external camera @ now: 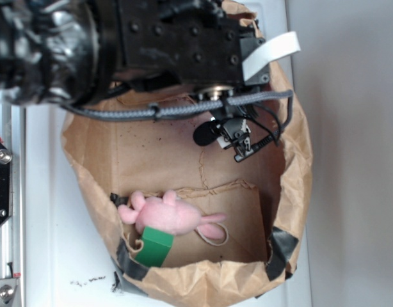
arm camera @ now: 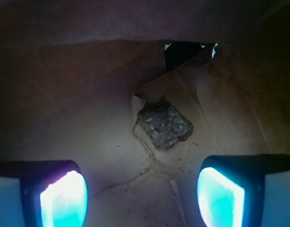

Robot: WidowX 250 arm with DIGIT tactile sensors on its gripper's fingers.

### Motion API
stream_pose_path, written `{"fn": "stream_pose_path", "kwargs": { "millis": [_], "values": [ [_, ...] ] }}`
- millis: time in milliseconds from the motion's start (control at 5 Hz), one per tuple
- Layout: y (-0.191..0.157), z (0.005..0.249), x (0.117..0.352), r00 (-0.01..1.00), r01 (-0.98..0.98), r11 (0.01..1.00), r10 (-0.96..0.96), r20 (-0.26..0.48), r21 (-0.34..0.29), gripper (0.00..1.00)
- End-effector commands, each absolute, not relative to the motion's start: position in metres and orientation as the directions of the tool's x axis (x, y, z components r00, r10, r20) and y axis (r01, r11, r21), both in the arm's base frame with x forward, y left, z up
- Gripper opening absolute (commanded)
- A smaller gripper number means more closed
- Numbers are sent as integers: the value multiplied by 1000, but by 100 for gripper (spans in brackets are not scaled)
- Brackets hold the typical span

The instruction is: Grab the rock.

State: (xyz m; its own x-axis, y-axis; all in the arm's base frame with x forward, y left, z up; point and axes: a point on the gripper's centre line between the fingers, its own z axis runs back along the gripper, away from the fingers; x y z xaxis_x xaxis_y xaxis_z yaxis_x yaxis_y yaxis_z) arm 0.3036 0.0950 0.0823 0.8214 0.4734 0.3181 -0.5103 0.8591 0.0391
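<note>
The rock (arm camera: 165,124), a dark, rough, speckled chunk, lies on crumpled brown paper in the middle of the wrist view, next to a raised paper fold. My gripper (arm camera: 142,194) is open. Its two glowing cyan pads (arm camera: 63,198) stand wide apart at the bottom corners, short of the rock, with only bare paper between them. In the exterior view the rock is hidden under the black arm (external camera: 171,38), and the fingers do not show there.
A brown paper bag (external camera: 299,173) with raised, crumpled walls forms the work area. A pink plush toy (external camera: 168,216) and a green block (external camera: 157,246) lie at its near-left side. Black tape (external camera: 283,246) patches the bag's rim. A dark gap (arm camera: 183,54) shows in the paper beyond the rock.
</note>
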Motion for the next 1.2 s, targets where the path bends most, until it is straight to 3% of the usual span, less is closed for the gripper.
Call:
{"fn": "stream_pose_path", "kwargs": {
  "millis": [0, 800, 1000],
  "values": [
    [129, 89, 312, 776, -571, 820, 532, 338, 21, 100],
    [129, 89, 312, 776, -571, 820, 532, 338, 21, 100],
    [141, 77, 316, 754, -561, 827, 534, 381, -50, 100]
  ]
}}
